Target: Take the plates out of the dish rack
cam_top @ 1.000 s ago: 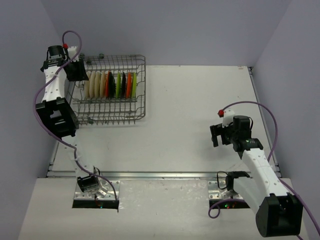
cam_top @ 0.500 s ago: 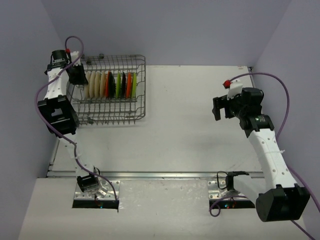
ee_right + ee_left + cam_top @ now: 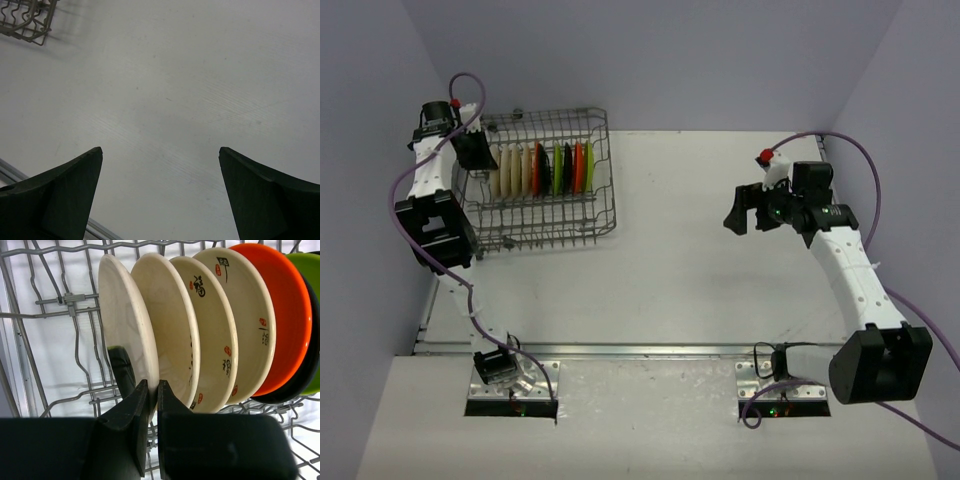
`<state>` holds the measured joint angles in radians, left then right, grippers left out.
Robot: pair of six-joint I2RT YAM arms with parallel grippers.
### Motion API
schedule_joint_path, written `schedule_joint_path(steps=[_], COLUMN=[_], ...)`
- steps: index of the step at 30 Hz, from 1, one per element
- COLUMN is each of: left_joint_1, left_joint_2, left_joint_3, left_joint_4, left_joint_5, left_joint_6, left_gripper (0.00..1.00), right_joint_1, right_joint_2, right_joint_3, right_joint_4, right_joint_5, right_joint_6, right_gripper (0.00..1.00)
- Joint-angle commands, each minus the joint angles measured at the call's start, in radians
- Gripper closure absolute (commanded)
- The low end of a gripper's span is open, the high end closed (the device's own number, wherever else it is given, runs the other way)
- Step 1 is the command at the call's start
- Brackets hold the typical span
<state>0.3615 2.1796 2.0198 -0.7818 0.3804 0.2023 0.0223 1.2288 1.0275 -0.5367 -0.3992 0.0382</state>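
White table (image 3: pixel 700 250) between pale lilac walls bears the grey wire dish rack (image 3: pixel 603 185) at its far left. All the small round plastic plates (image 3: pixel 540 170) in view, cream, orange, black and lime, stand on edge inside it. None lies on the table, so unloading looks barely begun. The left gripper (image 3: pixel 150 390) is pinched onto the endmost cream plate (image 3: pixel 122 320) at its upper rim. The right gripper (image 3: pixel 160 152) hangs spread wide and empty, well apart.

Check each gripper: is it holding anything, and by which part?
The left gripper pinches the rim of the outermost cream plate in the dish rack. The right gripper is open, holding nothing.
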Motion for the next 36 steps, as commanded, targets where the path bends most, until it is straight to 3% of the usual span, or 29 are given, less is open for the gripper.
schedule_joint_path(steps=[1, 12, 16, 18, 22, 25, 26, 28, 30, 36], left_joint_1=[0.005, 0.023, 0.005, -0.030, -0.206, -0.506, -0.515, -0.742, -0.849, -1.067], left_joint_2=[-0.041, -0.083, -0.196, -0.263, -0.462, -0.685, -0.738, -0.867, -0.929, -0.985], left_joint_3=[0.086, 0.185, 0.125, 0.078, -0.122, -0.558, -0.568, -0.834, -1.035, -1.203], left_joint_4=[0.047, 0.073, 0.154, 0.170, 0.203, 0.394, 0.401, 0.590, 0.642, 0.651], left_joint_5=[0.065, 0.204, 0.230, 0.203, 0.032, -0.239, -0.296, -0.460, -0.556, -0.634], left_joint_6=[-0.068, -0.146, -0.081, 0.029, 0.370, 0.686, 0.768, 1.000, 1.172, 1.323], left_gripper=[1.00, 1.00, 1.00, 1.00, 1.00, 1.00, 1.00, 1.00, 1.00, 1.00], right_joint_1=[0.004, 0.004, 0.004, 0.004, 0.004, 0.004, 0.004, 0.004, 0.005, 0.049], right_joint_2=[0.005, 0.000, 0.001, 0.003, 0.014, 0.046, 0.047, 0.082, 0.119, 0.189], right_joint_3=[0.054, 0.062, 0.076, 0.086, 0.108, 0.136, 0.145, 0.160, 0.171, 0.187], right_joint_4=[0.003, -0.005, -0.002, 0.003, 0.032, 0.054, 0.055, 0.069, 0.079, 0.095], right_joint_5=[-0.095, -0.178, -0.174, -0.170, -0.178, -0.228, -0.229, -0.264, -0.294, -0.336], right_joint_6=[0.049, 0.098, 0.128, 0.156, 0.215, 0.271, 0.285, 0.327, 0.368, 0.425], right_gripper=[0.01, 0.01, 0.01, 0.01, 0.01, 0.02, 0.04, 0.08, 0.13, 0.23])
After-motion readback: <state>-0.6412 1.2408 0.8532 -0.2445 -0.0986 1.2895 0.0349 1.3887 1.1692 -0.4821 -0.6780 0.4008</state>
